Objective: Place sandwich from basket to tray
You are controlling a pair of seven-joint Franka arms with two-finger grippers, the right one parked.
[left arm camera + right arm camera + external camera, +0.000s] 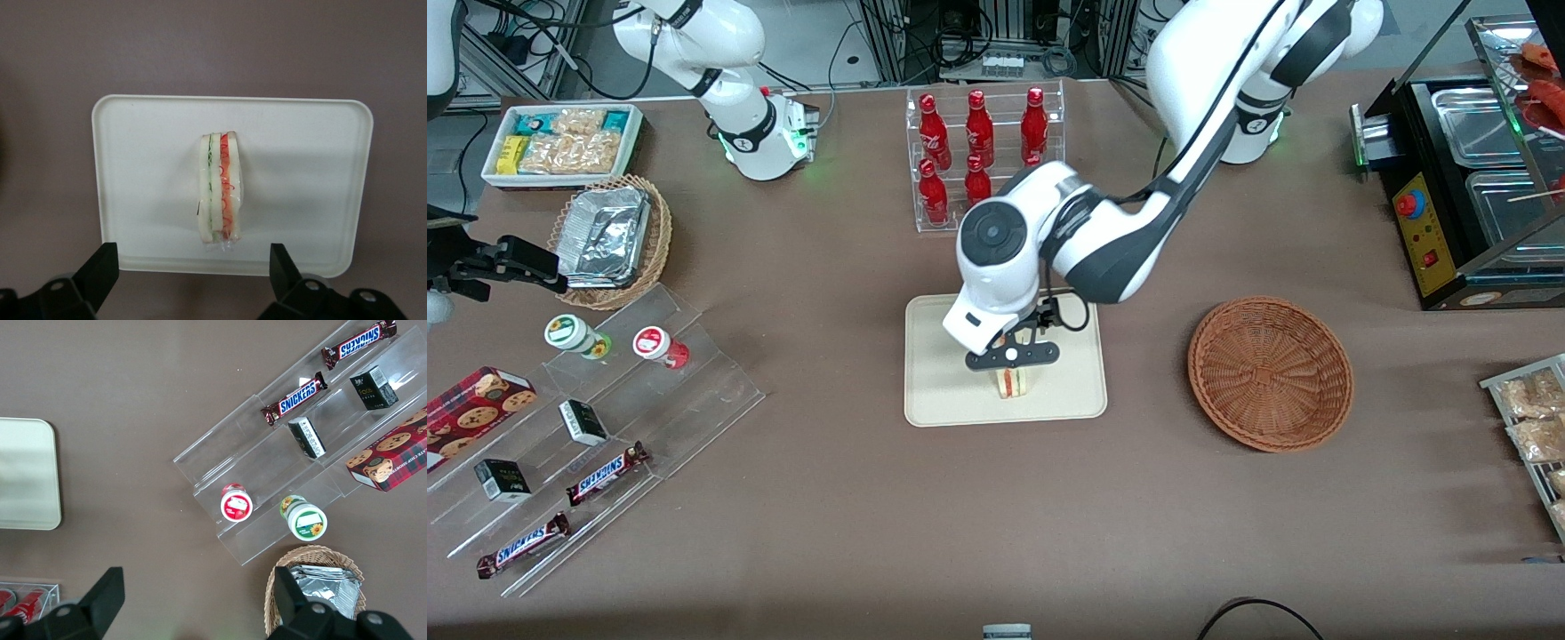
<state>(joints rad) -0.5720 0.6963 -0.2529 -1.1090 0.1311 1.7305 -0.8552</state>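
The sandwich (221,188) stands on its edge near the middle of the tray (300,133), free of the hand (193,277), which is well above it with fingers spread wide. The basket (1270,372) sits empty on the bench, toward the working arm's end. The hand is already well clear, so neither finger can clip the wedge and topple it.

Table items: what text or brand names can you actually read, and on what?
"SNICKERS": on two chocolate bars on the clear stepped display.
Small black boxes, cookie box, two round lidded cups and red bottles: print too small to read.
Sandwich, tray, basket: no text.
The gripper, open, is above the sandwich.
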